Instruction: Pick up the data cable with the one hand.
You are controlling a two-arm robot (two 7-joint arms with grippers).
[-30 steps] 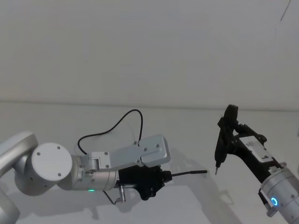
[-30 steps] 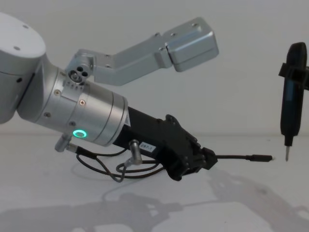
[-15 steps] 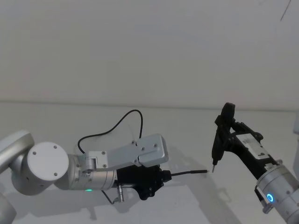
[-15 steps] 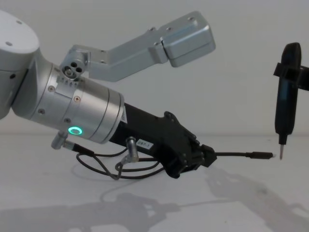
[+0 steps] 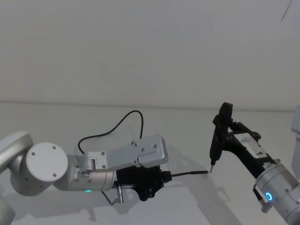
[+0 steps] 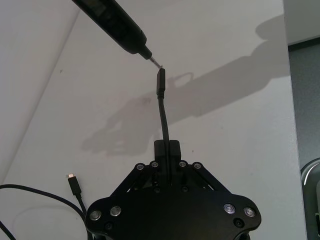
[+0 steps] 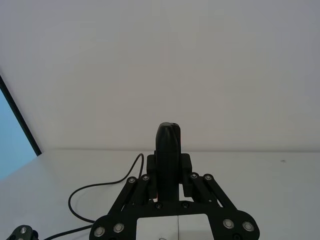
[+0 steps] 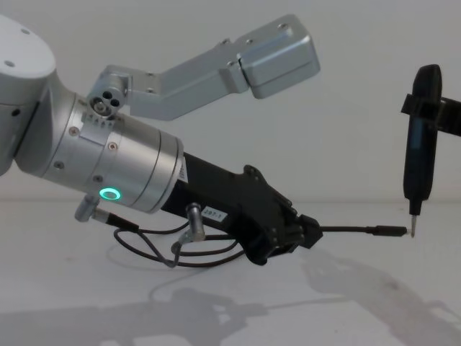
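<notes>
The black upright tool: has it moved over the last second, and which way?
Yes. The tool has shifted to the robot's left, its tip closing on the data cable's free plug, which stayed put in the left gripper.

The right gripper (image 7: 169,167) is seen from behind, its black linkage spread wide and its fingers (image 7: 186,167) closed on a narrow black tool (image 7: 168,142), which is held upright with its rounded end uppermost. A white label (image 7: 175,223) is fixed at the gripper's base. Beyond, a loop of the data cable (image 7: 69,206) is laid on the white table (image 7: 260,190), with one strand led up beside the tool. Near the loop, a black part (image 7: 15,233) with screw heads is partly seen; it may be the other gripper.
</notes>
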